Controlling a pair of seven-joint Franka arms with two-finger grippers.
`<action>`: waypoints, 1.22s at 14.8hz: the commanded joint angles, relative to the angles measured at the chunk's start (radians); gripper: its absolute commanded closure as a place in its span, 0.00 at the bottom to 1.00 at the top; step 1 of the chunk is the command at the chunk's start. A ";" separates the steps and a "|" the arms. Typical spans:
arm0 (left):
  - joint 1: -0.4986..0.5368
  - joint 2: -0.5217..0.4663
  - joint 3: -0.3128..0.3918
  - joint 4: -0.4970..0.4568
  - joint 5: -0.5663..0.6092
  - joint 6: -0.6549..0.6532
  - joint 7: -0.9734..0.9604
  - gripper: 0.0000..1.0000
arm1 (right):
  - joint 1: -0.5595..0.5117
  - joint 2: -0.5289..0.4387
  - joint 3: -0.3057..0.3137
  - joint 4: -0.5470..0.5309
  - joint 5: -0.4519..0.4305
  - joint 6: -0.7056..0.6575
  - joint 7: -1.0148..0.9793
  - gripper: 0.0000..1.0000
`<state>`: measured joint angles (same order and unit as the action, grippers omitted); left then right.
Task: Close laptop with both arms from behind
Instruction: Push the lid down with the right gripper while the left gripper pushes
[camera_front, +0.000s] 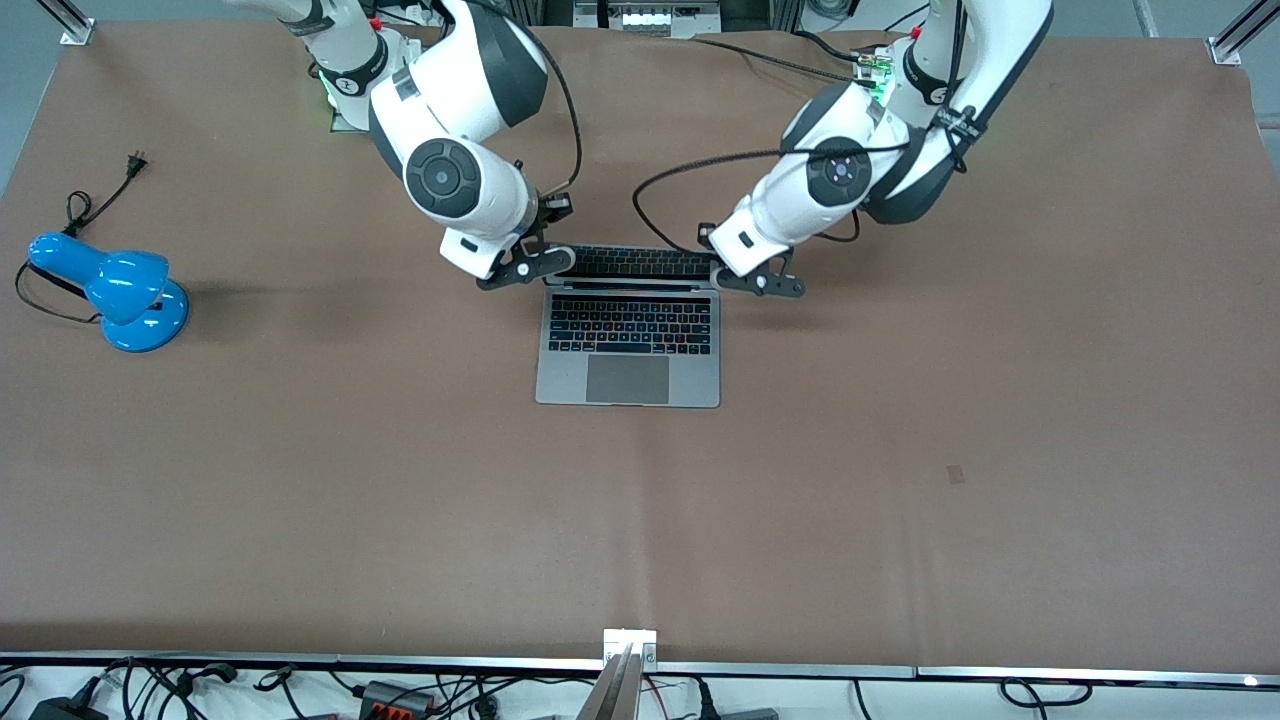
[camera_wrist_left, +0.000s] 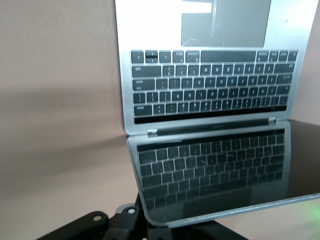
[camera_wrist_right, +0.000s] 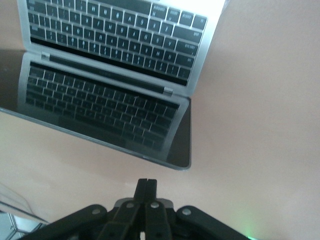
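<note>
Seemingly mid-push, the front view shows the laptop at mid-table, base flat and its screen tilted up toward the robots. The right gripper and left gripper each sit at an upper lid corner. Pressing evenly at both corners should stop the lid twisting.

From the left wrist view, the black screen mirrors the keyboard; that gripper is closed.

From the right wrist view, the right gripper's fingers are pressed together beside the lid's edge.
</note>
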<state>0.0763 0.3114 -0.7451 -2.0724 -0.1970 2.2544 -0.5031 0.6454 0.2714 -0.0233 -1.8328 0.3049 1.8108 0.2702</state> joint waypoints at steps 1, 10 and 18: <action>-0.006 0.069 0.016 0.073 0.030 -0.004 -0.023 1.00 | -0.009 0.019 0.002 0.024 0.005 0.025 0.007 1.00; -0.021 0.239 0.085 0.221 0.083 -0.006 -0.042 1.00 | -0.058 0.182 -0.001 0.174 0.002 0.085 0.007 1.00; -0.036 0.392 0.099 0.322 0.228 0.011 -0.075 1.00 | -0.076 0.373 -0.003 0.250 -0.021 0.268 0.006 1.00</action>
<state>0.0676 0.6488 -0.6510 -1.8073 -0.0022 2.2581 -0.5496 0.5727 0.5822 -0.0316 -1.6302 0.2963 2.0430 0.2701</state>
